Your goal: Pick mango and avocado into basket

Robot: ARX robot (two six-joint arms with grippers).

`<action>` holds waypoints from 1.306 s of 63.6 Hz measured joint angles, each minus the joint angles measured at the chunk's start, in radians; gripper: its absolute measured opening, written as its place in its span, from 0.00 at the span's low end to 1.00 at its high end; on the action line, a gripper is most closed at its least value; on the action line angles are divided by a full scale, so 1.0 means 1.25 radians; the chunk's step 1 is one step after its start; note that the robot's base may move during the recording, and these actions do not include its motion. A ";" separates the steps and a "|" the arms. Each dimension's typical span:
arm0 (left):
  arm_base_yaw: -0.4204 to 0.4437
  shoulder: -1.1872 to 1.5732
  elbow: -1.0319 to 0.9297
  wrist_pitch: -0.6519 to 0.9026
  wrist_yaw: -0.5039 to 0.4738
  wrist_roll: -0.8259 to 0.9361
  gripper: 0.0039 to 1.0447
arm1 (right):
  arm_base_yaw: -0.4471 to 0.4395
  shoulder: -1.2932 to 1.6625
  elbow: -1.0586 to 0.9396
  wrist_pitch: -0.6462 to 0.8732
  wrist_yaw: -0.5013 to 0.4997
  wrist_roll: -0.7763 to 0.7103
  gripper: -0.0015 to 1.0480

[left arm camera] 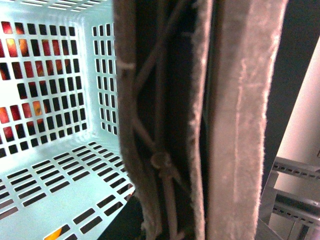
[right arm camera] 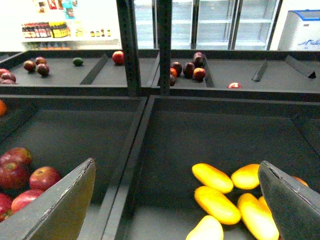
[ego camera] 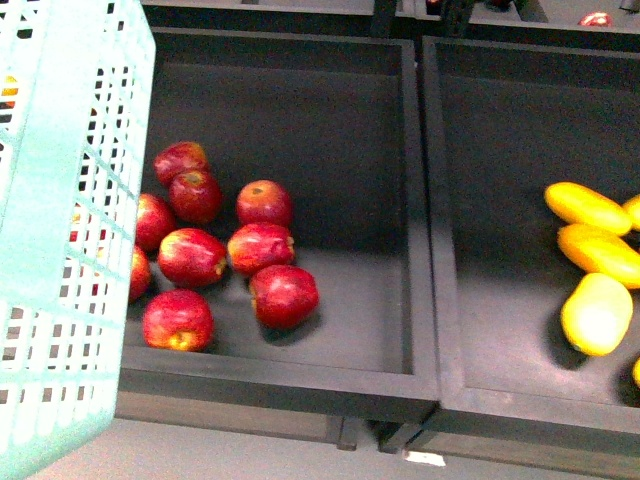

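Note:
The teal basket [ego camera: 60,250] hangs at the far left of the front view, in front of the apple bin. In the left wrist view I look into the basket's slotted inside [left arm camera: 60,165], with my left gripper [left arm camera: 187,200] shut on its brown, zip-tied handle [left arm camera: 165,150]. Several yellow mangoes [ego camera: 597,313] lie in the right bin. The right wrist view shows these mangoes [right arm camera: 217,204] just beyond my right gripper [right arm camera: 175,210], which is wide open and empty above that bin. A small dark green avocado [right arm camera: 78,61] lies in a far back bin. Neither arm shows in the front view.
Several red apples [ego camera: 260,250] fill the left black bin. A raised black divider [ego camera: 425,200] separates the two bins. Dark red fruit [right arm camera: 190,69] sits in the back-row bins behind a vertical post [right arm camera: 127,45]. Glass-door fridges stand beyond.

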 joint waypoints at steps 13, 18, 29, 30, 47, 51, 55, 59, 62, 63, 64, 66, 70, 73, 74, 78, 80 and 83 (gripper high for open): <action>0.000 0.000 0.000 0.000 -0.001 0.000 0.14 | 0.000 0.000 0.000 0.000 -0.002 0.000 0.92; 0.000 0.000 0.000 0.000 -0.001 0.000 0.14 | 0.000 0.000 0.000 0.000 -0.007 0.000 0.92; -0.005 0.028 0.041 -0.095 -0.040 0.059 0.14 | 0.000 0.000 0.000 0.000 -0.006 0.000 0.92; -0.014 0.047 0.073 -0.162 -0.045 0.083 0.14 | 0.000 0.000 0.000 0.000 -0.006 0.000 0.92; -0.216 0.305 0.241 -0.385 -0.094 0.465 0.14 | 0.000 0.000 0.000 0.000 -0.003 0.000 0.92; -0.273 0.360 0.291 -0.374 -0.089 0.483 0.14 | 0.000 0.000 0.000 0.000 -0.003 0.000 0.92; -0.330 0.426 0.351 -0.362 -0.085 0.479 0.14 | 0.000 0.000 0.000 0.000 -0.003 0.000 0.92; -0.369 0.482 0.399 -0.349 -0.078 0.475 0.14 | 0.000 0.000 0.000 0.000 -0.003 0.000 0.92; -0.388 0.518 0.429 -0.337 -0.074 0.472 0.14 | 0.000 0.000 0.000 0.000 -0.003 0.000 0.92; -0.397 0.535 0.443 -0.333 -0.072 0.471 0.14 | 0.000 0.000 0.000 0.000 -0.003 0.000 0.92; -0.401 0.543 0.450 -0.331 -0.071 0.470 0.14 | 0.000 0.000 0.000 0.000 -0.003 0.000 0.92; -0.418 0.582 0.483 -0.320 -0.064 0.470 0.14 | 0.000 0.000 0.000 0.000 -0.003 0.000 0.92; -0.432 0.618 0.512 -0.313 -0.056 0.472 0.14 | 0.000 0.000 0.000 0.000 -0.003 0.000 0.92; -0.445 0.649 0.540 -0.306 -0.046 0.474 0.14 | 0.000 0.000 0.000 0.000 -0.003 0.000 0.92; -0.447 0.655 0.546 -0.304 -0.044 0.475 0.14 | 0.000 0.000 0.000 0.000 -0.003 0.000 0.92; -0.459 0.687 0.577 -0.291 -0.030 0.475 0.14 | 0.000 0.000 0.000 0.000 -0.003 0.000 0.92; -0.464 0.702 0.591 -0.283 -0.021 0.475 0.14 | 0.000 0.000 0.000 0.000 -0.003 0.000 0.92; -0.469 0.720 0.608 -0.271 -0.008 0.475 0.14 | 0.000 0.000 0.000 0.000 -0.003 0.000 0.92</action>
